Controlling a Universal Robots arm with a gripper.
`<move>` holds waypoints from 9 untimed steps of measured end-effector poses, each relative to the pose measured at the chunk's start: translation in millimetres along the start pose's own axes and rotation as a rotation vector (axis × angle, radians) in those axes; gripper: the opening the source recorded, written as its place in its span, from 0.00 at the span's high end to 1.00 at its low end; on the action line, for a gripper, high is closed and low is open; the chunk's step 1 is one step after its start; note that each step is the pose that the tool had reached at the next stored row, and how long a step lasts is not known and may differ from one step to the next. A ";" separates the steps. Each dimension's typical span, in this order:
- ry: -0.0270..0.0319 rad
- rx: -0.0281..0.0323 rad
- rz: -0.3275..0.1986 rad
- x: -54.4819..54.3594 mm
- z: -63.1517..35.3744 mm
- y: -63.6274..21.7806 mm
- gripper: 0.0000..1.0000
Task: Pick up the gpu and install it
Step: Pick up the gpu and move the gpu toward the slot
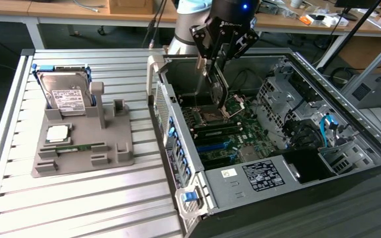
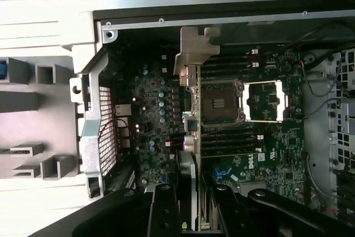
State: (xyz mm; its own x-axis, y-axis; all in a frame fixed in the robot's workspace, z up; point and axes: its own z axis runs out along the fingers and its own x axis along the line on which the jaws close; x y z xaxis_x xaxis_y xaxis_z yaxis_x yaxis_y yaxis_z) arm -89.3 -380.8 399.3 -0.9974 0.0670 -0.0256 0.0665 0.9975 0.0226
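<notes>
Gpu (image 1: 217, 93) gripped above open computer case (image 1: 177, 126)

End effector (image 1: 221, 53) sits at the top of the case opening, fingers partly closed and clamped on the upper end of the gpu. The card hangs down from it, thin and dark, roughly upright, inside the case walls. Its lower end is over the motherboard (image 1: 233, 136), near the processor socket (image 1: 212, 116). Cannot tell whether the lower end touches the board or just hangs above it.

In the wrist view the gpu (image 2: 193, 131) is seen edge-on, as a narrow strip running away from the end effector (image 2: 194, 206). The two dark fingers (image 2: 163, 206) are on either side of it. The silver bracket (image 2: 195, 48) is at the far end of the card, close to the case's rear wall. The processor socket (image 2: 219, 104) lies just beside the card's edge, its cover frame (image 2: 266, 101) flipped open next to it. Memory slots (image 2: 230, 142) run alongside.

On the exterior view's left, a grey holder (image 1: 121, 148) rests on the slatted worktop (image 1: 78, 208), just beside the case. A hard drive (image 1: 68, 96) with a white label stands upright in it. A processor chip (image 1: 58, 133) and a green memory stick (image 1: 78, 148) lie flat in its lower pockets. All three are well apart from the end effector.
</notes>
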 end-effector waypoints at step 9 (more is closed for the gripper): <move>-0.0001 0.0006 0.000 -4.1 3.8 0.0 0.73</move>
State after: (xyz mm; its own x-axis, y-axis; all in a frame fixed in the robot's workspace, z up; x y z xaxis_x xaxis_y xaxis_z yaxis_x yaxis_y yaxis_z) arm -85.1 -381.0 395.6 -0.9974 0.0670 -0.0257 0.0665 0.9975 0.0220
